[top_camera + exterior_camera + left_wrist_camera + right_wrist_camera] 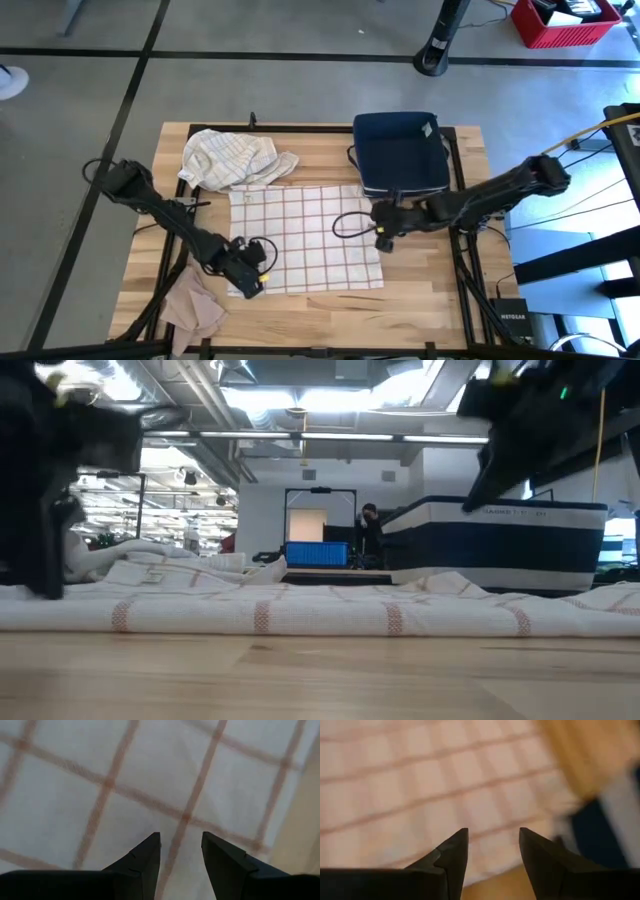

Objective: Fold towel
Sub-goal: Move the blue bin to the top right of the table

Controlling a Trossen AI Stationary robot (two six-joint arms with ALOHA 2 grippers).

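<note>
Checked towel (305, 238) lying spread flat on the bench (420, 295); left gripper (248, 272) hovering released over its near-left corner and right gripper (383, 237) released at its right edge, both apparently positioning to pinch opposite sides for folding

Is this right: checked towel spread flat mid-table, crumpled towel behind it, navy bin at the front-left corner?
Not quite. The navy bin sits at the back right of the table, beyond the right gripper, as the high view shows. The rest holds: the checked towel lies flat mid-table, with the crumpled towel behind it.
</note>
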